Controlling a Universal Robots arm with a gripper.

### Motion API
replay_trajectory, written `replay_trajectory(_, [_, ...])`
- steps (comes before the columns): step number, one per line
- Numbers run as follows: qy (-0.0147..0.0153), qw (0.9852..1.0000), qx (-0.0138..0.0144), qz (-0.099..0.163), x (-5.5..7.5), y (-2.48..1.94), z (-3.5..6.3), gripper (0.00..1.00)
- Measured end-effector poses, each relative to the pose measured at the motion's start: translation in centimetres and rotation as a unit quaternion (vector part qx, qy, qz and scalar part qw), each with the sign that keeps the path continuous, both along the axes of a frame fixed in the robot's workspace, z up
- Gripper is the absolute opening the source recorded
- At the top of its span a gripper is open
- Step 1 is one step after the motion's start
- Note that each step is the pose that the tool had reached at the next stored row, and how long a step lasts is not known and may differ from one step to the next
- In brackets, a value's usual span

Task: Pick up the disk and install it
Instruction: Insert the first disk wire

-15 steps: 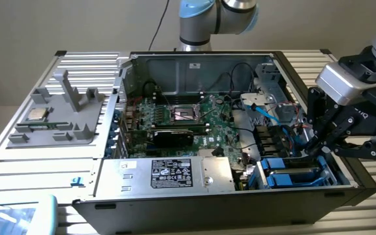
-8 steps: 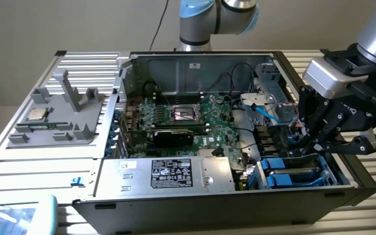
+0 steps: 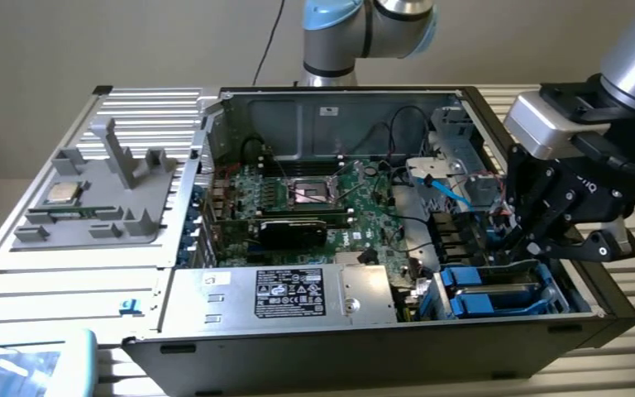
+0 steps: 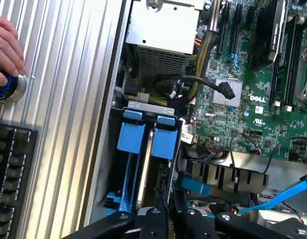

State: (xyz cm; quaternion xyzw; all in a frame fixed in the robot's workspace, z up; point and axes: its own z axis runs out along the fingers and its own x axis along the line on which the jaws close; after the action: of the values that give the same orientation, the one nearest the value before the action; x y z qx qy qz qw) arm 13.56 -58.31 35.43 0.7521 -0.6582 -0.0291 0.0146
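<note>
The disk (image 4: 165,144) stands on edge in its blue carrier, slotted into the drive bay at the corner of the open computer case (image 3: 373,339). A second blue carrier (image 4: 131,137) sits right beside it, with a silver drive edge between them. My gripper (image 4: 167,215) hangs over the end of the bay. Its dark fingers (image 4: 156,219) are drawn close together above the bay, not around the disk. In the exterior view the gripper (image 3: 522,244) is low over the blue carriers (image 3: 499,291) at the case's right end.
A person's hand (image 4: 6,47) rests on a blue-ringed button (image 4: 4,87) beside a black keyboard (image 4: 11,169). The motherboard (image 3: 317,203), loose black cables and a blue cable (image 4: 285,194) crowd the bay. A silver box (image 3: 295,294) and a grey fixture (image 3: 97,194) lie to the exterior view's left.
</note>
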Motion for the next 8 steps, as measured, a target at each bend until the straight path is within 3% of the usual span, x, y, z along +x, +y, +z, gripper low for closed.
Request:
replay_trajectory(2, [0.0004, 1.0, -0.0019, -0.01, 0.0, 0.0, -0.02, 0.16])
replay_trajectory(3, [0.0005, 0.9999, -0.0049, -0.012, -0.01, 0.0, -0.02, 0.16])
replay_trajectory(4, [0.0005, 0.9998, -0.0091, -0.015, -0.01, -0.01, -0.03, 0.16])
replay_trajectory(6, [0.0005, 0.9996, -0.0208, -0.018, 0.0, 0.0, -0.04, 0.16])
replay_trajectory(7, [0.0006, 0.9996, -0.0237, -0.018, 0.0, 0.0, -0.04, 0.16])
replay_trajectory(8, [0.0007, 0.9995, -0.0242, -0.018, 0.0, 0.0, -0.04, 0.16])
